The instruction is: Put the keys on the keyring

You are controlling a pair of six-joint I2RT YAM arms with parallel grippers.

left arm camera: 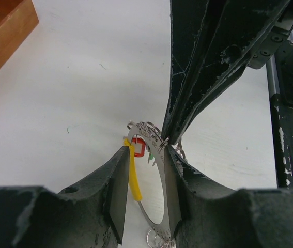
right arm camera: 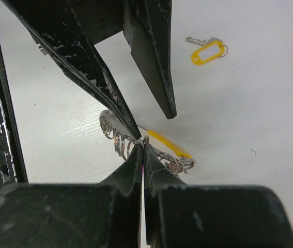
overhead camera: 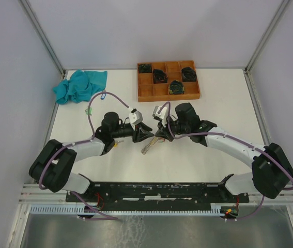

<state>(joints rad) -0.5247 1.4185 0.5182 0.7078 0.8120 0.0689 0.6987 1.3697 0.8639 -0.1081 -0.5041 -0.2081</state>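
Observation:
The keyring (left arm camera: 162, 183) is a large oval metal loop with a yellow sleeve (left arm camera: 134, 178), a red tag (left arm camera: 139, 147) and several small rings hanging from it. It sits mid-table between the two arms (overhead camera: 150, 146). My left gripper (left arm camera: 147, 151) is part open at the oval, not gripping it. My right gripper (right arm camera: 143, 147) is shut on one of the small rings at the loop's edge, and its fingertips (left arm camera: 167, 138) reach in from above in the left wrist view. A yellow-tagged key (right arm camera: 207, 52) lies loose on the table beyond the grippers.
A wooden tray (overhead camera: 168, 96) with black coiled bundles stands at the back centre. A teal cloth (overhead camera: 79, 85) lies at the back left. A blue-tagged key (overhead camera: 103, 95) and a green-tagged key (overhead camera: 89, 110) lie near the cloth.

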